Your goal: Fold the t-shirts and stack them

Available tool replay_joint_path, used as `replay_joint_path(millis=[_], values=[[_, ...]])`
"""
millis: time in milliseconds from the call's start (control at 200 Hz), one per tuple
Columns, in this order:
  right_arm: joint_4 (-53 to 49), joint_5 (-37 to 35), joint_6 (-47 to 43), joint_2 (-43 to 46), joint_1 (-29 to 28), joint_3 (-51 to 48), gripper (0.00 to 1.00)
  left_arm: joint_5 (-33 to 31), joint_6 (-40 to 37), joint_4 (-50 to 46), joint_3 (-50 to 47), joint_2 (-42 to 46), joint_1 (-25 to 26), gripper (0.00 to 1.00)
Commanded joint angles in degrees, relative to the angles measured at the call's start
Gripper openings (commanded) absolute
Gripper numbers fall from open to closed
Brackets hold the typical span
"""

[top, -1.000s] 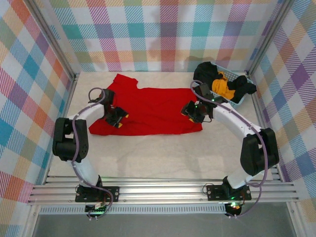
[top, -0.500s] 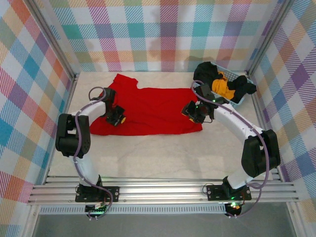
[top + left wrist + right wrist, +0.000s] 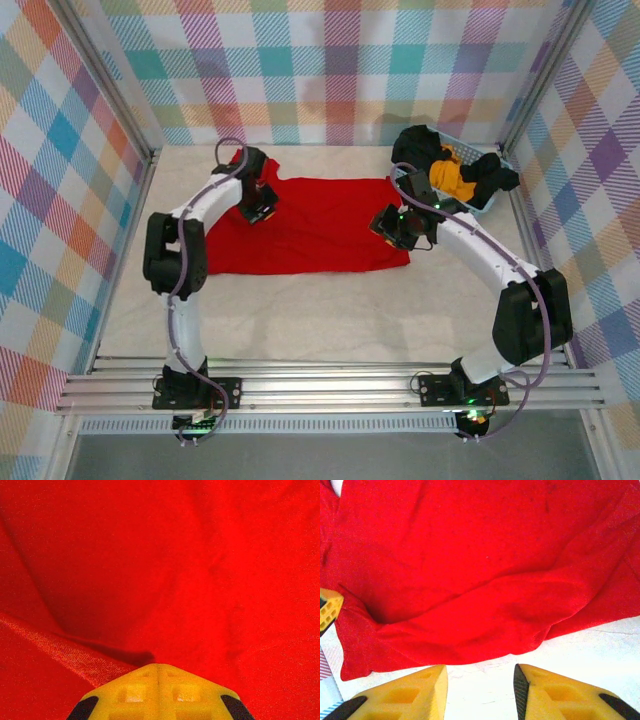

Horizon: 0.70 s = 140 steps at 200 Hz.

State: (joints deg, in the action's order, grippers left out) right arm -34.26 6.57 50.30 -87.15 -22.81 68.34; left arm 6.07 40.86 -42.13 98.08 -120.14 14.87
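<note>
A bright red t-shirt (image 3: 310, 225) lies spread flat across the back middle of the table. My left gripper (image 3: 262, 205) sits over its upper left part, near the sleeve. In the left wrist view its yellow jaws (image 3: 158, 667) are shut, and a fold of the red cloth (image 3: 60, 652) runs in under their tips. My right gripper (image 3: 392, 225) is at the shirt's right edge. It stands part open (image 3: 480, 672) above the red cloth (image 3: 485, 645). A black t-shirt (image 3: 420, 148) and an orange-yellow one (image 3: 452, 178) lie heaped in the basket.
The light blue lattice basket (image 3: 490, 205) stands at the back right corner, close behind my right arm. Plaid walls close in the table on the left, back and right. An aluminium rail (image 3: 330, 385) runs along the near edge.
My left gripper shut on the shirt's lower left part, then moved back and to the right, drawing the shirt's left edge inward. The right gripper barely moved.
</note>
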Motion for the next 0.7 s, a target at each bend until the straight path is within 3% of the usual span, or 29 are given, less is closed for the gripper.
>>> replay_joint_path(millis=[0, 310, 455, 475, 505, 560, 585, 625, 695], values=[[-1.0, 0.3, 0.3, 1.4, 0.0, -0.7, 0.40, -3.8, -6.7, -9.3, 5.2, -4.2, 1.8, 0.00], [-1.3, -0.1, 0.7, 0.5, 0.0, -0.6, 0.40, -9.3, -14.4, -14.4, 9.6, -7.4, 6.0, 0.00], [-0.1, 0.3, 2.1, -0.4, 0.5, -2.4, 0.40, -10.0, -15.7, -12.5, 9.8, -6.8, 6.1, 0.00], [0.2, 0.3, 2.4, -0.3, 0.8, -3.1, 0.40, -10.0, -16.0, -11.9, 9.8, -6.4, 6.1, 0.05], [0.6, 0.1, 3.2, 0.0, 1.4, -4.3, 0.39, -10.0, -16.3, -10.7, 9.5, -5.5, 6.2, 0.22], [1.1, -1.1, 4.7, 1.1, 3.2, -7.1, 0.38, -11.6, -16.3, -9.2, 8.6, -2.9, 6.5, 0.66], [1.6, -1.5, 5.4, 1.8, 4.2, -8.7, 0.38, -12.4, -16.2, -8.7, 8.2, -1.5, 6.6, 0.80], [3.1, -1.1, 6.3, 2.9, 6.2, -11.5, 0.37, -12.7, -15.6, -8.2, 7.2, 0.9, 6.6, 0.86], [5.5, 0.5, 6.7, 3.7, 9.6, -15.0, 0.34, -12.9, -13.4, -7.5, 4.2, 5.4, 6.2, 0.87]])
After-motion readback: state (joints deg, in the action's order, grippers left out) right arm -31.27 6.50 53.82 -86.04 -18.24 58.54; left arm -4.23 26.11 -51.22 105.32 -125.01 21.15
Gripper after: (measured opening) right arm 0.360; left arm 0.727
